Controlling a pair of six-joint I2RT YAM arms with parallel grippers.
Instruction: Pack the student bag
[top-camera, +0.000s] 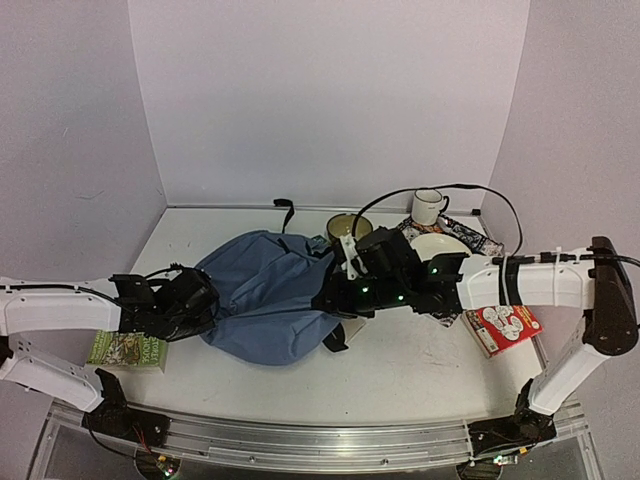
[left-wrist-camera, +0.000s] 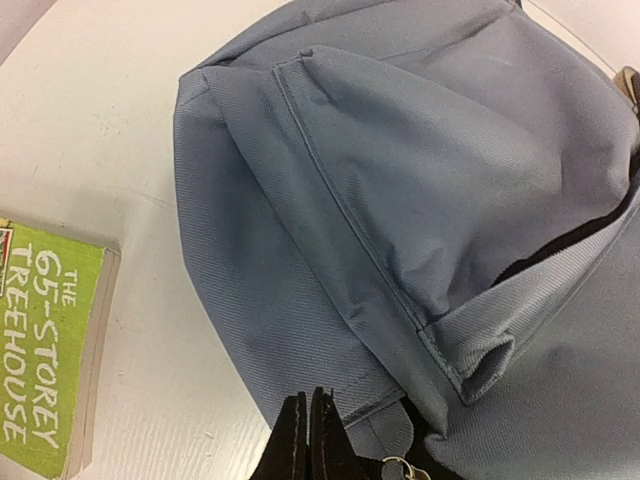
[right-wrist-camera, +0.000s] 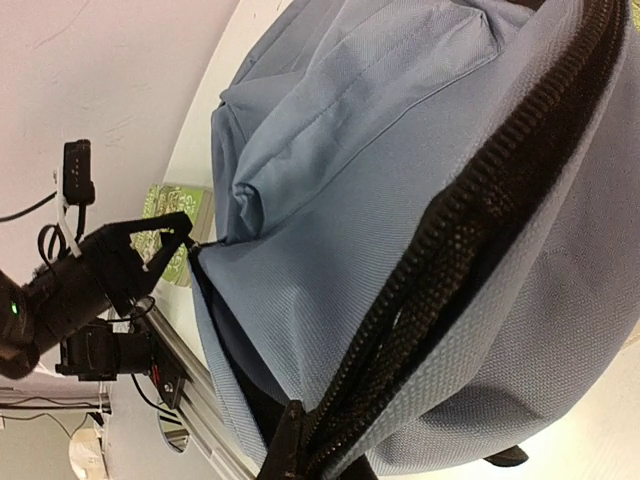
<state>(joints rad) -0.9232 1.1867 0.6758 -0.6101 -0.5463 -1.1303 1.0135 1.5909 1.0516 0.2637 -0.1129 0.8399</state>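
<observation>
The student bag (top-camera: 265, 300) lies on its side in the middle of the table, slate-blue with a black zip (right-wrist-camera: 470, 220). My left gripper (top-camera: 208, 300) is at the bag's left end. Its fingers (left-wrist-camera: 308, 420) are pressed together beside a metal zip ring (left-wrist-camera: 400, 468). In the right wrist view the left gripper (right-wrist-camera: 188, 238) pinches the bag's corner and the fabric runs taut from its tip. My right gripper (top-camera: 325, 298) is at the bag's right end, shut (right-wrist-camera: 300, 440) on the zip edge. A dark gap shows under the lifted edge.
A green book (top-camera: 127, 348) lies left of the bag, by the left arm. Behind the right arm are an olive bowl (top-camera: 343, 226), a white mug (top-camera: 428, 206) and a cream plate (top-camera: 440, 245). A red and white book (top-camera: 502, 327) lies near the right edge.
</observation>
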